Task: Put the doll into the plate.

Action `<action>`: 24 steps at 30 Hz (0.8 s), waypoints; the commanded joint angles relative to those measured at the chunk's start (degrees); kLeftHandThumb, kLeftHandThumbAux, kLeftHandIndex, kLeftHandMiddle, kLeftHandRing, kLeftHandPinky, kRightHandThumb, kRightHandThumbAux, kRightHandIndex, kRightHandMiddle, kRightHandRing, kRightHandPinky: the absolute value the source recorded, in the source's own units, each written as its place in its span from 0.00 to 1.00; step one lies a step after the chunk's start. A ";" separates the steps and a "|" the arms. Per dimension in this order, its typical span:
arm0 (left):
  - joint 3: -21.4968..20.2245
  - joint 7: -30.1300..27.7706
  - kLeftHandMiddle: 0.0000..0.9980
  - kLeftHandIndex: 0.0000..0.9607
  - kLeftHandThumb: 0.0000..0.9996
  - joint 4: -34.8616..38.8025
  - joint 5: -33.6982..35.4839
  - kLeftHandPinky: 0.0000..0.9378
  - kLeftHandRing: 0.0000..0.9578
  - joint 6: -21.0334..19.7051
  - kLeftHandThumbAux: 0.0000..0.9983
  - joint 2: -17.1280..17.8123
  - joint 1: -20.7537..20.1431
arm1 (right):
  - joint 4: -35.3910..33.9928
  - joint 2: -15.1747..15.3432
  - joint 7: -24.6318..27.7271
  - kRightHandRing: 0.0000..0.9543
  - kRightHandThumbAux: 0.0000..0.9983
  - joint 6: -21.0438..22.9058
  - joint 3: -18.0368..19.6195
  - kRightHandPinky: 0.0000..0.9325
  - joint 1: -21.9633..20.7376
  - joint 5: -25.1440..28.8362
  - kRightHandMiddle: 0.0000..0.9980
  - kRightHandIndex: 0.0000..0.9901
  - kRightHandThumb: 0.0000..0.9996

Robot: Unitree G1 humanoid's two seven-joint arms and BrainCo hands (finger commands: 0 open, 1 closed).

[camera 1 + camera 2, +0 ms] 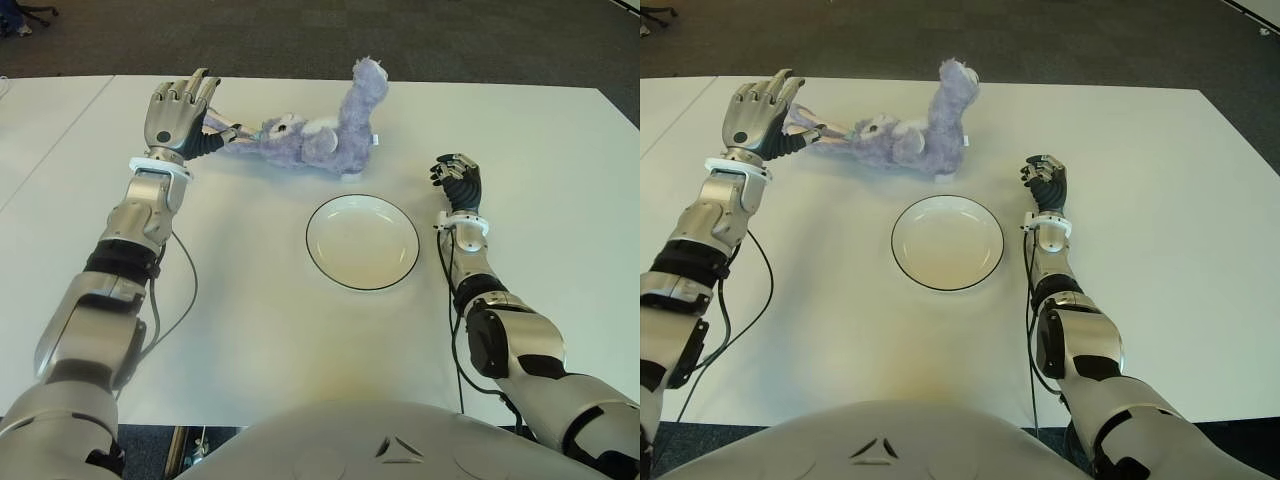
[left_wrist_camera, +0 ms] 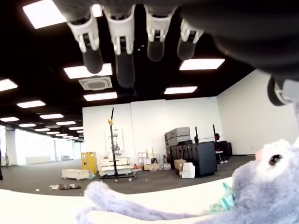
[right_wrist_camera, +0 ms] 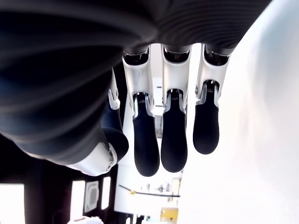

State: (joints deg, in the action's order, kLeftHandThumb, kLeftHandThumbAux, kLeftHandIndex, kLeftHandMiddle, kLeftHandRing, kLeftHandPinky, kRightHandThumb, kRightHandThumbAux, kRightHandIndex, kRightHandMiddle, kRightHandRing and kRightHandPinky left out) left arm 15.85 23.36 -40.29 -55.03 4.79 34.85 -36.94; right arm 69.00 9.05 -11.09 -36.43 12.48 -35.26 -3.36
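The purple doll point(image 1: 315, 130) lies on the white surface point(image 1: 250, 330) at its far side, one limb sticking up, just beyond the empty, dark-rimmed plate point(image 1: 362, 241). The left hand point(image 1: 180, 112) is at the doll's left end, fingers point(image 2: 124, 51) extended and apart, thumb near the doll's long ears, gripping nothing. The right hand point(image 1: 457, 181) shows to the right of the plate, its fingers point(image 3: 174, 135) loosely bent and holding nothing.

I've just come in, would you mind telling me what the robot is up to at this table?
The left hand is beside the purple doll, fingers extended, thumb near its ears, grasping nothing yet. The doll lies on the table, beyond the empty plate. The right hand shows right of the plate, holding nothing.
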 commanded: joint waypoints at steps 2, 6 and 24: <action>6.62 -2.93 0.00 0.00 0.27 -32.77 -0.61 0.00 0.00 8.04 0.18 -11.02 -15.47 | 8.65 -4.49 0.62 0.56 0.73 4.89 -1.25 0.56 13.72 -1.67 0.54 0.43 0.68; 7.07 -4.83 0.00 0.00 0.24 -34.96 0.06 0.00 0.00 8.76 0.18 -12.21 -16.73 | 8.67 -4.47 0.38 0.55 0.73 5.06 -1.39 0.55 13.76 -1.81 0.53 0.43 0.68; 9.60 -11.44 0.00 0.00 0.18 -39.98 2.78 0.00 0.00 6.61 0.28 -19.77 -14.98 | 8.73 -4.39 0.96 0.54 0.73 5.99 -0.95 0.53 13.58 -1.56 0.52 0.43 0.68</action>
State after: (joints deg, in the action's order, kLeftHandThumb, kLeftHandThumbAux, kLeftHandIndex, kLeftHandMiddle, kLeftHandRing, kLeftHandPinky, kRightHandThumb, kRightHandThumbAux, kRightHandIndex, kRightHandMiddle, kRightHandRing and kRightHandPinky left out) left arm 23.97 16.75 -77.27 -53.27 12.14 17.95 -53.70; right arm 69.49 8.94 -10.93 -35.84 12.14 -34.70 -4.05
